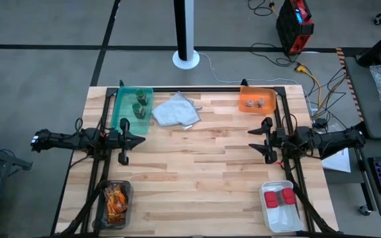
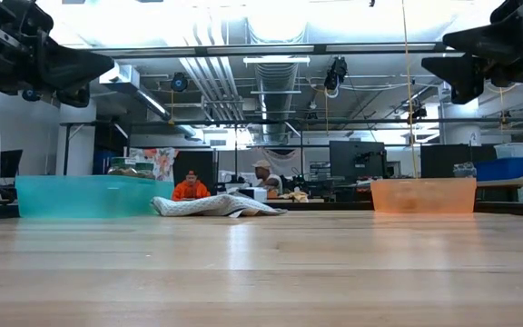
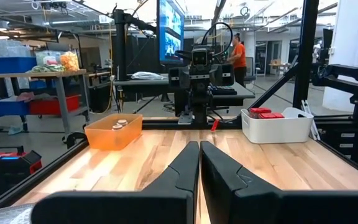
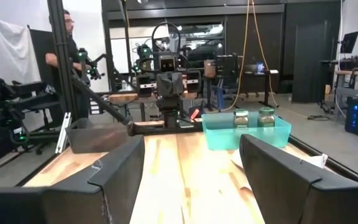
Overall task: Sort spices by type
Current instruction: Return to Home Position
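**High view.** The sort appears complete. The green-capped glass jars (image 1: 137,108) stand in the teal plastic tray (image 1: 147,120). Two tiny grey round jars (image 1: 255,102) sit in the orange plastic tray (image 1: 245,109). Two red boxy containers (image 1: 278,197) lie in the white tray (image 1: 280,219), and the orange-brown shiny packets (image 1: 114,200) lie in the dark tray (image 1: 114,224). On the bare wooden bench (image 1: 197,178) only a crumpled pale grey cloth (image 1: 175,111) shows. The left gripper (image 1: 141,140) and the right gripper (image 1: 254,140) face each other over opposite sides.

**Low view.** Both arms hang clear above the bench.

**Left wrist view.** The left gripper's fingers are pressed together and hold nothing.

**Right wrist view.** The right gripper's fingers stand wide apart and hold nothing.

**Status.** Judged from this, only parking the arms is left.
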Robot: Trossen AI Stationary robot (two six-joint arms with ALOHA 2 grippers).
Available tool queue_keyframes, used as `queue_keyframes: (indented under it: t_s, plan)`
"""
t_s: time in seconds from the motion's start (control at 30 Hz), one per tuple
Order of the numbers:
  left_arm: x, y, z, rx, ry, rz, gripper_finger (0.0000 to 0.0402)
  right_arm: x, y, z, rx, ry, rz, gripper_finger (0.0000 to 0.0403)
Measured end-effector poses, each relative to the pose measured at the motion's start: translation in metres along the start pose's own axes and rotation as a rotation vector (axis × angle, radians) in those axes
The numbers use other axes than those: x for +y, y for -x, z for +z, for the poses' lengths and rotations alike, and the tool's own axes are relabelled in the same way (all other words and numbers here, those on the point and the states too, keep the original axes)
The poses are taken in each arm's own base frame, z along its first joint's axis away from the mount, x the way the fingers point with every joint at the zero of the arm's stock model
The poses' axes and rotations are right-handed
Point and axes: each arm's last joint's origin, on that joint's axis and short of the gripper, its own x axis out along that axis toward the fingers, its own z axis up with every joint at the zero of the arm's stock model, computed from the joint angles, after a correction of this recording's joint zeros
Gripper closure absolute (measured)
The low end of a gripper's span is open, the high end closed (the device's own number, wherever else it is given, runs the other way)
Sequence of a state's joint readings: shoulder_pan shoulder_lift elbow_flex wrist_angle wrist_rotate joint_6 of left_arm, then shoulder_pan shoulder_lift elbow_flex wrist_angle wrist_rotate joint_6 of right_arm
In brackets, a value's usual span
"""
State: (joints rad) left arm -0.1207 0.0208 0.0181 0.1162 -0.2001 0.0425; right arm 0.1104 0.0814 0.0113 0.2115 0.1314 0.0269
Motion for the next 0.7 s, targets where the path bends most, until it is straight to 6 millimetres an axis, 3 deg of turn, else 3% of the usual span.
queue_keyframes:
  t_s: [0.27,0.7]
  plan:
    - [0.0,0.0,0.0002,-0.001,0.0,0.0,0.0402,0.0,0.0,0.0001,-0.002,0.0,0.0,0.0156]
    - [0.0,0.0,0.0006,-0.002,0.0,0.0,0.0402,0.0,0.0,0.0001,-0.002,0.0,0.0,0.013]
